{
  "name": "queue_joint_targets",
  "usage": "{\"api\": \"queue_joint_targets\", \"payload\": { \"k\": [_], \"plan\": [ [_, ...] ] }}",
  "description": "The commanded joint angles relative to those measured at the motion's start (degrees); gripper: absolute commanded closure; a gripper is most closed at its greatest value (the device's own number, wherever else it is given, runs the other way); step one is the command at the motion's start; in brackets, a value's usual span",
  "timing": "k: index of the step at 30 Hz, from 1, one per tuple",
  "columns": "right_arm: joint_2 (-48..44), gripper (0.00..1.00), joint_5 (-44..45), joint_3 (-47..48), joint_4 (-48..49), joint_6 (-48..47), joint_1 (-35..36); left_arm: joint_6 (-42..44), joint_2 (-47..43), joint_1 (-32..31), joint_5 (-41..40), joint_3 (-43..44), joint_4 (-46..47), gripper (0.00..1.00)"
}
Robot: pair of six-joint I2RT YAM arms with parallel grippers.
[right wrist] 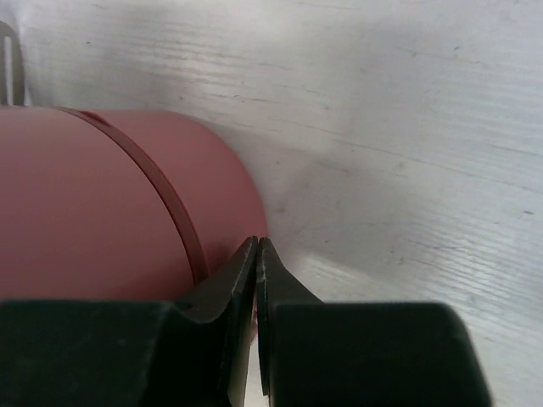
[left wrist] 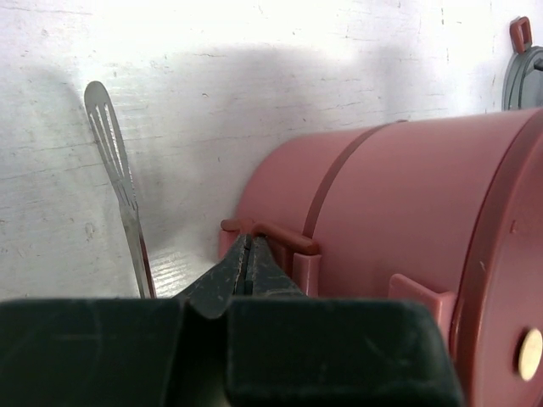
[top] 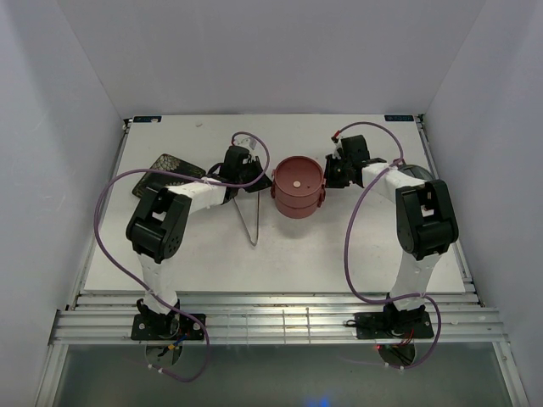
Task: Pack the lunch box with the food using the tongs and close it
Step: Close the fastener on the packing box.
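Lidded lunch box (top: 298,186) sits mid-worktop. Left gripper (left wrist: 248,254), pressed together, is at its left handle; right gripper (right wrist: 257,254), pressed together, is beside its right wall. Tongs (top: 250,216) lie just left.

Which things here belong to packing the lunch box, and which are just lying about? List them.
For the job:
- lunch box, stacked with its lid on
- tongs, lying beside it
- no food in view

Lying about:
- dark patterned plate, far left
- grey round thing, partly hidden, off to the right
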Motion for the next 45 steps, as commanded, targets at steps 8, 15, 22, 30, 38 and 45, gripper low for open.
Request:
{"api": "queue_joint_targets", "payload": {
  "k": [8, 15, 22, 30, 38, 45],
  "plan": [
    [-1.11, 0.92, -4.84, -0.84, 2.12, 4.73, 0.61, -0.40, -0.62, -1.80, 1.51, 0.00, -1.42, 1.00],
    [-4.53, 0.92, -2.82, -3.65, 1.32, 5.08, -4.40, 1.53, -3.79, -1.19, -6.83, 2.63, -9.50, 1.00],
    [-7.43, 0.92, -2.38, -5.58, 0.53, 4.29, -6.25, 1.71, -8.35, 0.13, -14.66, 2.29, -12.24, 0.83],
    [-10.77, 0.92, -5.36, -9.27, 0.79, 5.07, -6.34, 8.29, -18.55, 1.71, -13.80, 2.11, -7.08, 1.00],
    [-14.37, 0.92, -10.10, -16.91, 6.41, 8.42, -5.99, 10.58, -16.46, -1.53, 4.57, 5.71, -1.26, 1.00],
    [-16.75, 0.91, -11.60, -19.73, 11.16, 10.44, -5.72, 10.41, -9.43, -3.82, 9.40, 6.33, 2.00, 1.00]
  ]
}}
